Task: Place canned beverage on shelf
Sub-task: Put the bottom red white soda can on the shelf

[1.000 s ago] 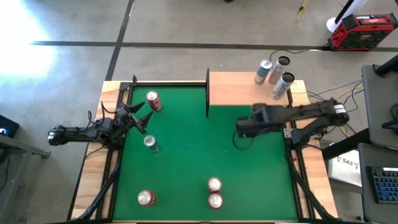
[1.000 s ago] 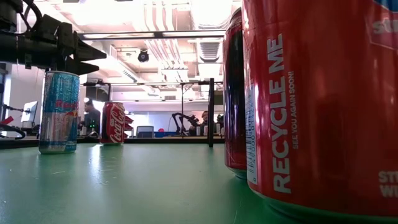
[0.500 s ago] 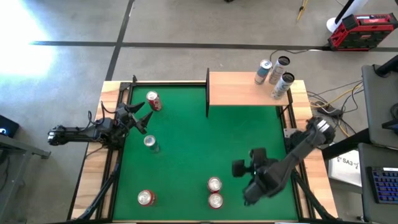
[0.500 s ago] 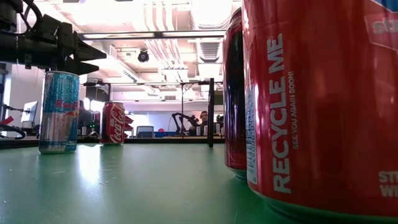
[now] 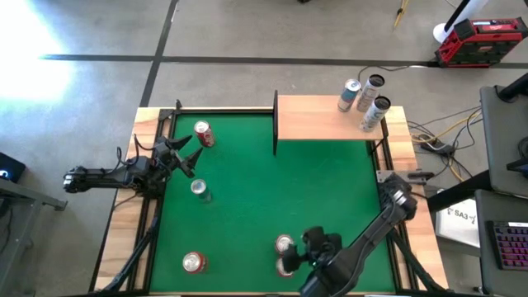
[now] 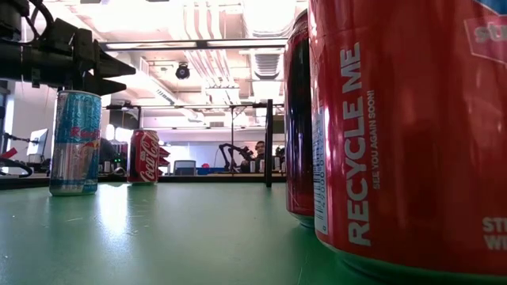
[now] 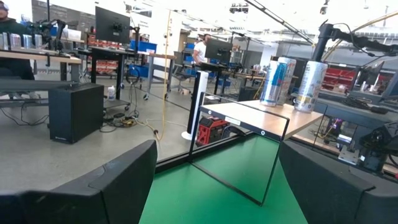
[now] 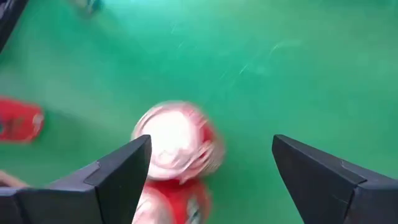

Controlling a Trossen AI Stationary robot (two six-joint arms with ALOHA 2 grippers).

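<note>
- The right gripper [image 5: 307, 247] is hovering, fingers spread and empty, over the pair of red cans [image 5: 285, 245] by the table's near edge; this looks like the approach step.
- Next it needs lowering squarely around one can without toppling its touching neighbour.
- The left gripper [image 5: 183, 153] is waiting, partly open and empty, at the left edge.
- The shelf [image 5: 322, 118] is sitting at the far right corner, three cans [image 5: 363, 95] lining its outer end.
</note>
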